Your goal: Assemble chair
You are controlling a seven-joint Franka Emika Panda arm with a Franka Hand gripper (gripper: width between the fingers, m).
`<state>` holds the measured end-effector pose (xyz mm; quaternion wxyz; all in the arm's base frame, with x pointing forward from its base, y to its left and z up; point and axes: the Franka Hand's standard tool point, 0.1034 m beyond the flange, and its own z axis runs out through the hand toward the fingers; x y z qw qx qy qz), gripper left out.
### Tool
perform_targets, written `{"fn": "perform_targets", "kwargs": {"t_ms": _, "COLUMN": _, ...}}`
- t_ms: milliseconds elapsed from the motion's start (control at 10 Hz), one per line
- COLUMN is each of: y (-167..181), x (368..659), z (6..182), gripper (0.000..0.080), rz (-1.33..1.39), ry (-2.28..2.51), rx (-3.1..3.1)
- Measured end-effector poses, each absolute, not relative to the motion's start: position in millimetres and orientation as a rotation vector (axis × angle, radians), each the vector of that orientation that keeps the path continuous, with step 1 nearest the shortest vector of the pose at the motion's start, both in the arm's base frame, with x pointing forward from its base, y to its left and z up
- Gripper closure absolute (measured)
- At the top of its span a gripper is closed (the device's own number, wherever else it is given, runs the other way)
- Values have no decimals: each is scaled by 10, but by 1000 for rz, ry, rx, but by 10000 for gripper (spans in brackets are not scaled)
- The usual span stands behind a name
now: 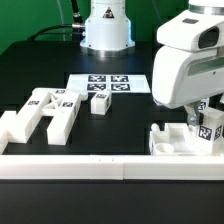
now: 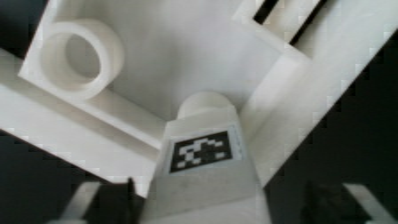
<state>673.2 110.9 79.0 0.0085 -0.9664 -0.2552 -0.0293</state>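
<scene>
Exterior view: the end effector (image 1: 205,122) is hanging over a chair part (image 1: 175,140) at the exterior view's right; other chair pieces (image 1: 45,112) are lying on the bench (image 1: 130,120). Wrist view: a tagged chair piece (image 2: 205,140) is sitting between the fingers (image 2: 107,205) (squeezed or not, I cannot tell).

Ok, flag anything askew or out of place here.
Nothing stands out. The loose chair pieces lie flat on the exterior view's left, the marker board lies flat, and the hand straddles a tagged piece.
</scene>
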Motion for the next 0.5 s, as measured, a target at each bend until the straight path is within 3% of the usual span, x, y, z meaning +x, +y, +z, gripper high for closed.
{"fn": "perform_targets", "kwargs": {"t_ms": 100, "y": 1107, "x": 6733, "z": 790, "gripper": 388, "rz": -92, "ry": -796, "rx": -3020}}
{"fn": "perform_targets", "kwargs": {"t_ms": 200, "y": 1106, "x": 6733, "z": 789, "gripper": 511, "rz": -91, "ry": -756, "rx": -3029}}
{"fn": "perform_targets", "kwargs": {"t_ms": 500, "y": 1107, "x": 6732, "z": 787, "gripper": 511, "rz": -91, "ry": -598, "rx": -3058}}
